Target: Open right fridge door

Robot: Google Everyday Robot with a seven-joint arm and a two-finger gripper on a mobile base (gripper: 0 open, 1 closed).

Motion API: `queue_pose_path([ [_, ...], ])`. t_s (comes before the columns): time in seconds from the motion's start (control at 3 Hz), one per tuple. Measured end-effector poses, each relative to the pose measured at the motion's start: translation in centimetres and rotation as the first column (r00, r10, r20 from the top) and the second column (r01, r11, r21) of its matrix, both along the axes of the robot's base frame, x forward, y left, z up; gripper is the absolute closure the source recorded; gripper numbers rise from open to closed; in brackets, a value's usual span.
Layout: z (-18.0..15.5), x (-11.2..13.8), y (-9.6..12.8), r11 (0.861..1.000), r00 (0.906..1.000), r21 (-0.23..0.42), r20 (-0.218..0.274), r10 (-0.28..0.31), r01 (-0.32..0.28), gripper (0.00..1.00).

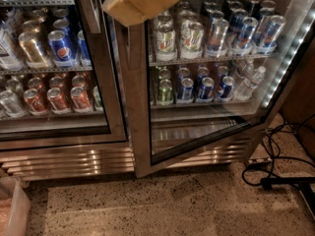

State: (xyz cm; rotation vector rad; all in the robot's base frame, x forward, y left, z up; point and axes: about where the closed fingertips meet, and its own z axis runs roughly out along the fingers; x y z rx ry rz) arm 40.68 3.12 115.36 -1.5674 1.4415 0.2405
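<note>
The right fridge door (135, 107) is a glass panel in a brushed steel frame with black inner edging. It stands partly open: its left edge is swung out toward me and its bottom rail (202, 144) runs diagonally back to the right. Shelves of cans (197, 38) show through the glass. My gripper (142, 1), a tan block, hangs at the top centre, in front of the door's upper left edge. The door handle is hidden behind it or out of view.
The left fridge door (106, 82) is closed, with blue Pepsi and red cans (61, 50) behind its glass. Black cables (275, 168) lie on the speckled floor at the right. A pale bin (12, 210) sits at the bottom left. A brown panel (300, 87) stands at the right.
</note>
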Motion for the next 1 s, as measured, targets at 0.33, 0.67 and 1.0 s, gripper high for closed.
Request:
queue_pose_path([
  [0.33,0.00,0.00,0.00,1.000,1.0000,0.000,0.000,0.000,0.000,0.42],
  [0.67,0.00,0.00,0.00,1.000,1.0000,0.000,0.000,0.000,0.000,0.29],
  [1.0,0.00,0.00,0.00,1.000,1.0000,0.000,0.000,0.000,0.000,0.17],
])
